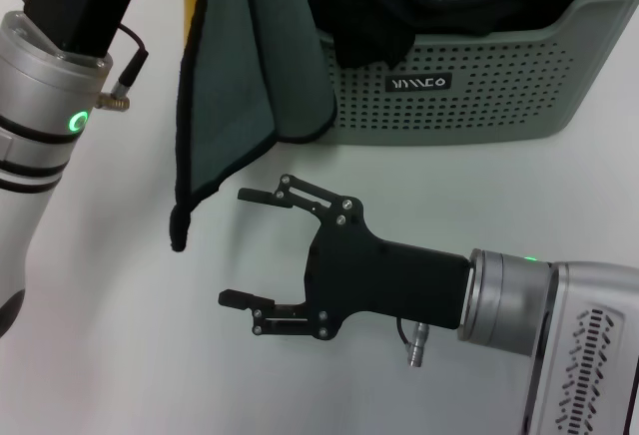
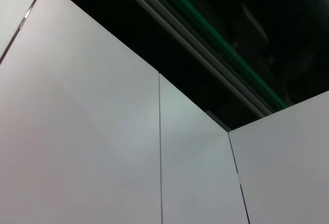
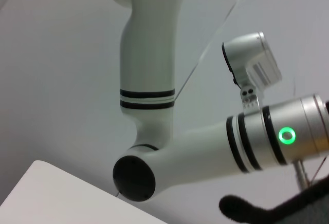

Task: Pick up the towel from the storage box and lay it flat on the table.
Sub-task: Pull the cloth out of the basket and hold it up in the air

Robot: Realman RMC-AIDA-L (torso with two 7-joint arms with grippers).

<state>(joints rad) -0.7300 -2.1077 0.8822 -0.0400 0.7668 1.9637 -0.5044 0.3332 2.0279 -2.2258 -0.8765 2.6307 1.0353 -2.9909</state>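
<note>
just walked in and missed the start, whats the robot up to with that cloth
The towel hangs in the air in front of the storage box, grey-green side showing, its lowest corner dangling above the table. The left arm reaches up out of the head view beside it, so its gripper is unseen, though it is probably what holds the towel up. The right gripper is open, hovering over the table to the right of the towel's hanging corner and not touching it. A black cloth remains in the box.
</note>
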